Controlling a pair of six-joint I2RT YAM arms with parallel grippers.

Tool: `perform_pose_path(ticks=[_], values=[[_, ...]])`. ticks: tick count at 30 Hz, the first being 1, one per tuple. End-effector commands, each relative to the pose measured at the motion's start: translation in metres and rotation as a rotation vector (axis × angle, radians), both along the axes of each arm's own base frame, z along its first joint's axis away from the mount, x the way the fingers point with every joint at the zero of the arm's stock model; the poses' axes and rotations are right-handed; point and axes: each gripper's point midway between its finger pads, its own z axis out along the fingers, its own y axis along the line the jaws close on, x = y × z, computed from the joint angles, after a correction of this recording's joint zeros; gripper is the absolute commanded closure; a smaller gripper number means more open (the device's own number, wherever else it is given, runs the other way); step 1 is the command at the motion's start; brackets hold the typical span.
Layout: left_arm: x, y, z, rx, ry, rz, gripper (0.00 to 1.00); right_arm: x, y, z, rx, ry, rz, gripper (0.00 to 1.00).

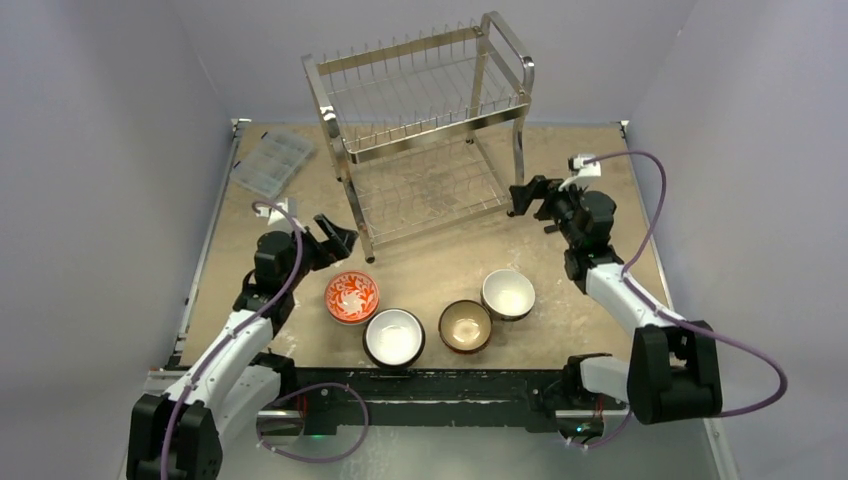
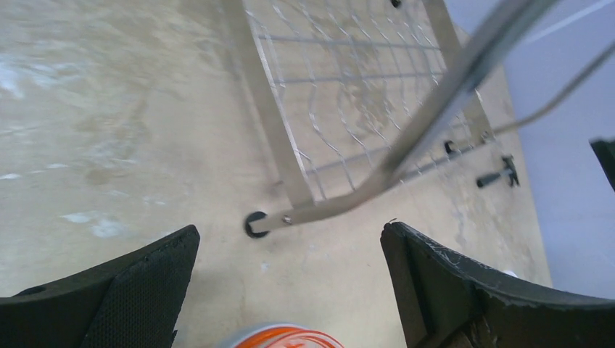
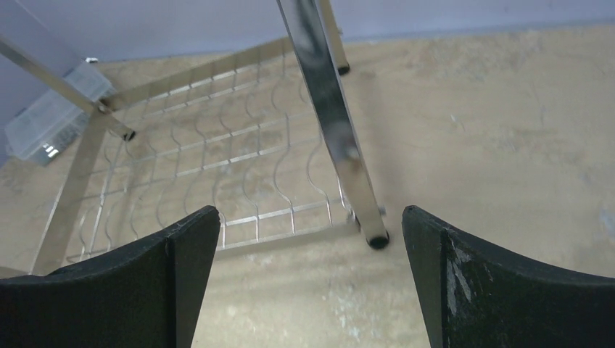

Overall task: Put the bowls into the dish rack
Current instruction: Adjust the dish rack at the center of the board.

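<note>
My left claw (image 1: 337, 237) hangs wide open and holds nothing, just beside the dish rack's (image 1: 420, 130) near-left leg. My right claw (image 1: 527, 195), spread just as wide and also holding nothing, sits by the rack's near-right leg. Four bowls rest on the surface (image 1: 440, 260) in front of the rack: an orange-red bowl (image 1: 352, 297), a white bowl (image 1: 394, 337), a brown bowl (image 1: 465, 326) and a dark-rimmed bowl (image 1: 508, 294). The orange sliver at the bottom of my left wrist view is probably the orange-red one.

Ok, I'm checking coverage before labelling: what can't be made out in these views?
- Left wrist: bottom edge cuts off the orange-red bowl.
- Top view: contents of the clear compartment box, too small.
- Right wrist: top edge cuts off the dish rack above its lower tier.
</note>
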Motion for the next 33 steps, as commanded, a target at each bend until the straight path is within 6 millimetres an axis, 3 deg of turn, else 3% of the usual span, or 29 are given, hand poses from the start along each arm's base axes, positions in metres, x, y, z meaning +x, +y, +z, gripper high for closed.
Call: perform_pose_path(ticks=[1,5,9,13,21,27,33], values=[[-0.002,-0.039,0.033,-0.077,-0.131,-0.167,0.03,0.029,0.011,0.054,-0.035,-0.168,0.065,0.02],[-0.008,-0.057,0.045,-0.078,-0.187,-0.226,0.03,0.060,0.015,0.059,-0.053,-0.183,0.076,0.05],[-0.009,-0.063,0.051,-0.081,-0.214,-0.249,0.03,0.086,0.024,0.043,-0.052,-0.154,0.119,0.10],[-0.005,-0.070,0.046,-0.075,-0.201,-0.257,0.07,0.096,0.040,0.034,-0.024,-0.152,0.205,0.21],[0.006,-0.071,0.033,-0.010,-0.144,-0.224,0.19,0.088,0.063,0.025,0.061,-0.161,0.335,0.65],[0.011,-0.069,0.029,0.025,-0.121,-0.216,0.33,0.078,0.062,0.019,0.053,-0.141,0.339,1.00],[0.015,-0.068,0.030,0.046,-0.114,-0.213,0.46,0.053,0.053,0.026,0.024,-0.134,0.306,1.00]])
